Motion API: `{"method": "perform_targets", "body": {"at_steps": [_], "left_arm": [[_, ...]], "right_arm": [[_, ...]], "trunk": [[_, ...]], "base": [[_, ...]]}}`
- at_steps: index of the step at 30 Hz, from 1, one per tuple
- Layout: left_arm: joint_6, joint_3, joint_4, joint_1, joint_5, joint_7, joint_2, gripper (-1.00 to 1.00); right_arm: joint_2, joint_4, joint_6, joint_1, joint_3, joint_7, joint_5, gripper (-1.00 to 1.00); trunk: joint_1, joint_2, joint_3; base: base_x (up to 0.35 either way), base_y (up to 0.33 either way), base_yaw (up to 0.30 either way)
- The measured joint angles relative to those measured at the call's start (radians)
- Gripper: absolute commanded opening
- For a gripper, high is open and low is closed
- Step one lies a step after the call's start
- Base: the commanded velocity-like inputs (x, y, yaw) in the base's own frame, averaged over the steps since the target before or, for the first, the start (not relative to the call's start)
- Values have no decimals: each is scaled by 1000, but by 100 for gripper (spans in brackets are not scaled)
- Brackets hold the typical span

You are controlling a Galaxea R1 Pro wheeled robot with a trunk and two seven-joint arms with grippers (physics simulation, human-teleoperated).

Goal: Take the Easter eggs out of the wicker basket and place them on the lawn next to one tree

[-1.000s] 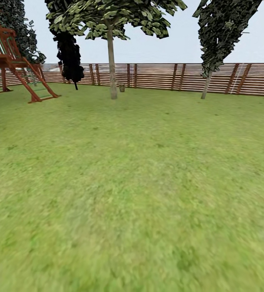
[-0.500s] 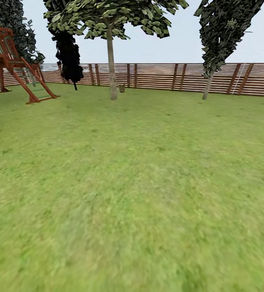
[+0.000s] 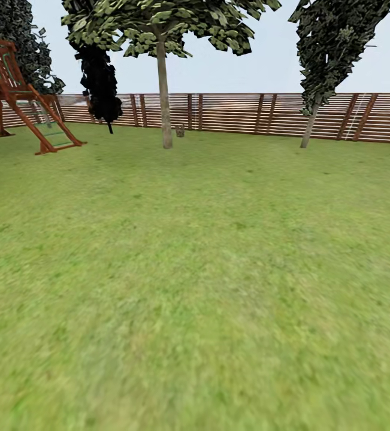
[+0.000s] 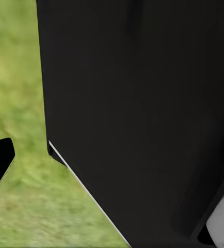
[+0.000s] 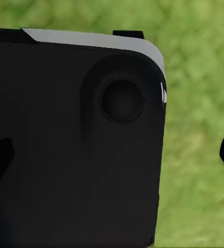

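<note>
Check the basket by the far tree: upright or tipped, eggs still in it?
Looks upright: the wicker basket is a small shape on the lawn beside the tree. Too far to see eggs.

Showing mottled matt grass on the lawn point(image 3: 206, 269), brown slatted wood on the fence point(image 3: 248, 112), smooth pale bark on the tree point(image 3: 163, 90).

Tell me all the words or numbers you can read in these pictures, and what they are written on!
There are none. The fence, the wooden play frame, the tree and the lawn carry no writing. The small brown thing by the tree, likely the basket, is too small to check.
</note>
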Motion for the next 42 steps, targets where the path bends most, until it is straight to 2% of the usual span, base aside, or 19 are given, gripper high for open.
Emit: {"method": "perform_targets", "body": {"at_steps": [36, 42], "left_arm": [[0, 2, 0, 0, 0, 0, 1, 100], [0, 14, 0, 0, 0, 0, 1, 100]], "right_arm": [[7, -6, -1, -2, -1, 10, -4, 100], [6, -5, -1, -2, -1, 10, -1, 100]], "trunk": [[0, 0, 0], [0, 0, 0]], "base": [[336, 0, 0], [336, 0, 0]]}}
